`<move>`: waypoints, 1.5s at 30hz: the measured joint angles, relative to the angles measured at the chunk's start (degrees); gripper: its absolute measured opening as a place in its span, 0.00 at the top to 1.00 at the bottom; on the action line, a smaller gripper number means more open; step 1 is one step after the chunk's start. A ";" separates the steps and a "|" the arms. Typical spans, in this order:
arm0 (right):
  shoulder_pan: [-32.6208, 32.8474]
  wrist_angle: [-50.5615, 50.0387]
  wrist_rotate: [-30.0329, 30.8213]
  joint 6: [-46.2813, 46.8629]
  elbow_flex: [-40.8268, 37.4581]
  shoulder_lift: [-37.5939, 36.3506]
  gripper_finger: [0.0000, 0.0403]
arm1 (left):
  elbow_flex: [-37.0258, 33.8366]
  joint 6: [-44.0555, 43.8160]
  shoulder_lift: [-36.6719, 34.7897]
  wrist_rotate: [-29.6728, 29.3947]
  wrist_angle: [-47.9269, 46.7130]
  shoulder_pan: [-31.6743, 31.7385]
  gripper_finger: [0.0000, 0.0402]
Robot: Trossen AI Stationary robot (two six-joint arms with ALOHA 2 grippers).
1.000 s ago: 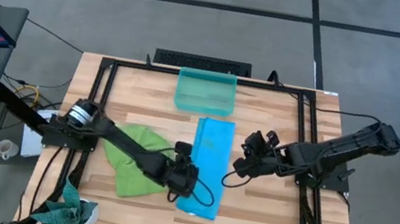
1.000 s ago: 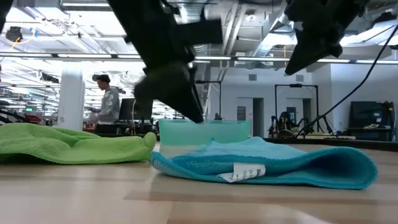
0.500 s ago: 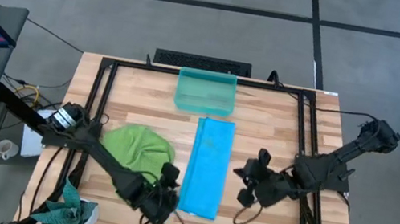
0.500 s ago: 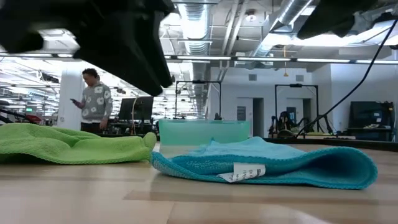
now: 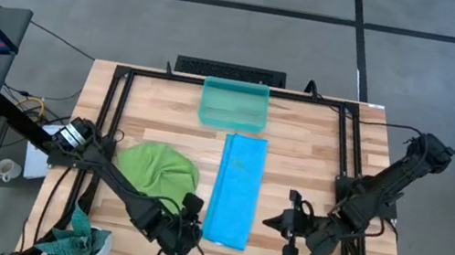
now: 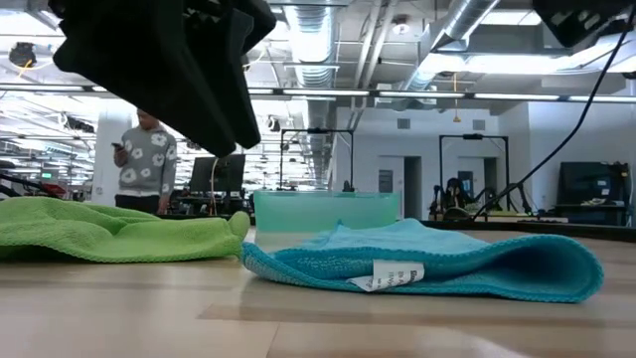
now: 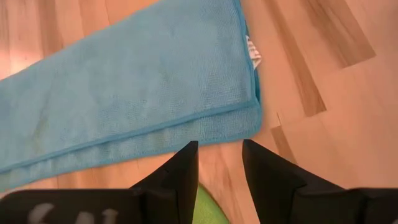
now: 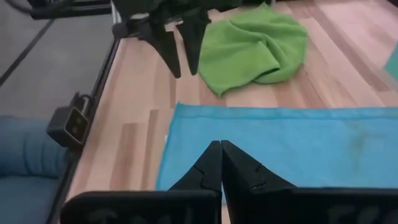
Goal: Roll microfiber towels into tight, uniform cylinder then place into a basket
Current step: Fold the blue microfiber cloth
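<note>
The wooden bench [image 5: 305, 159] carries a folded blue towel [image 5: 235, 189] at centre, a crumpled green towel [image 5: 157, 170] just beside it, and the basket [image 5: 233, 103] at the far edge. The left end effector [image 5: 189, 230], fingers parted and empty, hovers near the blue towel's near corner; the right end effector [image 5: 276, 221], closed and empty, hovers beside its opposite edge
</note>
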 joint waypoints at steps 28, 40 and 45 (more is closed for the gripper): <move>-1.68 24.49 -6.23 -9.55 -2.07 19.19 0.73 | 0.15 10.39 4.01 8.66 9.38 2.11 0.53; -4.99 31.19 -12.94 -9.39 -2.09 29.64 0.75 | 0.08 9.50 4.83 8.99 9.19 3.39 0.54; -5.47 31.90 -17.22 -9.15 -2.13 30.96 0.75 | 0.09 9.43 4.83 8.87 9.32 3.74 0.54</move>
